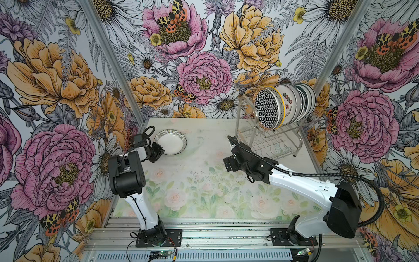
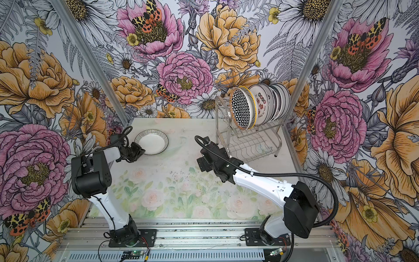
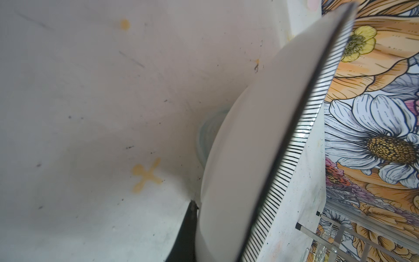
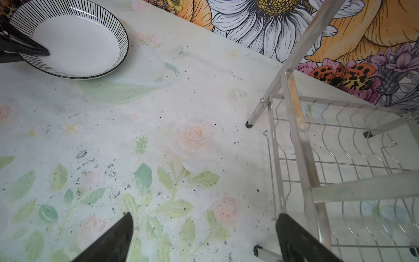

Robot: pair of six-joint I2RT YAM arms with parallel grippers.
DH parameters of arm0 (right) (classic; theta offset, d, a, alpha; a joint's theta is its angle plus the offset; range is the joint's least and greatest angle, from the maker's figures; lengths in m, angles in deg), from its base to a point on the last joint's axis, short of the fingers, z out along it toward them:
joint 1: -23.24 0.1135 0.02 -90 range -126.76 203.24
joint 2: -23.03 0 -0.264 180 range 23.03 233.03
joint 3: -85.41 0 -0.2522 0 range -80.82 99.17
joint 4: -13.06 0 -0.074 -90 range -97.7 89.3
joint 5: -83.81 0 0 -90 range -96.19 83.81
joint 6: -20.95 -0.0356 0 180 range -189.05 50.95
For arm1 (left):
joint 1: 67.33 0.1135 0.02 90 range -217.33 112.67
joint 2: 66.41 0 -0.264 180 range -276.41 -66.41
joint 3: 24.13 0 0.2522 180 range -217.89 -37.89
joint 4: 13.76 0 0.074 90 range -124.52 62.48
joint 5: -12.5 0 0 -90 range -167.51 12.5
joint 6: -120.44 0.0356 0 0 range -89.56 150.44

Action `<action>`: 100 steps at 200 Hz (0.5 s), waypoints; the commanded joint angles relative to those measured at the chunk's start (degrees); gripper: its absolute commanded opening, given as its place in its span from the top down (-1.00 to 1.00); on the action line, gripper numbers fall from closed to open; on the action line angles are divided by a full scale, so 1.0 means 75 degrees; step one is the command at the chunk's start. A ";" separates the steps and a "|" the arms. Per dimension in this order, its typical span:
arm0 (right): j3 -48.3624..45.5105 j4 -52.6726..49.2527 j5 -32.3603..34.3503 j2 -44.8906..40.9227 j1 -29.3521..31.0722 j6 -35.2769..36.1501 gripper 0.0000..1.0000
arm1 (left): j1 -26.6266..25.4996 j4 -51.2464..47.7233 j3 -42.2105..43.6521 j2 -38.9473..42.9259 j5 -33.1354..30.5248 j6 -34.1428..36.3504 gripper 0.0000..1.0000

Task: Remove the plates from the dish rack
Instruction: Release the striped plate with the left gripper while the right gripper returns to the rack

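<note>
Apparently, striped plate (image 1: 171,141), rim inside left pincer (image 1: 161,150)

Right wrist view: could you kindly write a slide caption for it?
Open right gripper over the table beside the dish rack; left gripper holds a striped plate by its rim.

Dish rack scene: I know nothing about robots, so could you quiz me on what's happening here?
1. True or false: the right gripper holds a plate.
2. The plates stand in which tier of the dish rack? A upper, B lower, C both.
3. Fill in: the left gripper is shut on the rim of the ___.
Key: 1 false; 2 A; 3 striped plate.
</note>
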 commanded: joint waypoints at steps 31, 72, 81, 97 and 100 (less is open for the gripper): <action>0.0342 0.0182 0.0263 0.0294 0.0047 -0.0078 -0.99 | 0.0028 0.0255 0.0003 -0.0025 0.0238 0.0356 0.30; 0.0420 0.0188 0.0168 0.0464 0.0047 -0.0077 -0.99 | 0.0032 0.0150 0.0042 -0.0114 0.0186 0.0496 0.18; 0.0433 0.0191 0.0170 0.0505 0.0047 -0.0065 -0.98 | 0.0034 0.0113 0.0027 -0.0133 0.0205 0.0536 0.16; 0.0456 0.0210 0.0149 0.0565 0.0053 -0.0007 -0.99 | 0.0035 0.0069 0.0019 -0.0153 0.0187 0.0588 0.13; 0.0461 0.0219 0.0138 0.0569 0.0047 -0.0001 -0.99 | 0.0029 0.0065 0.0019 -0.0149 0.0187 0.0592 0.13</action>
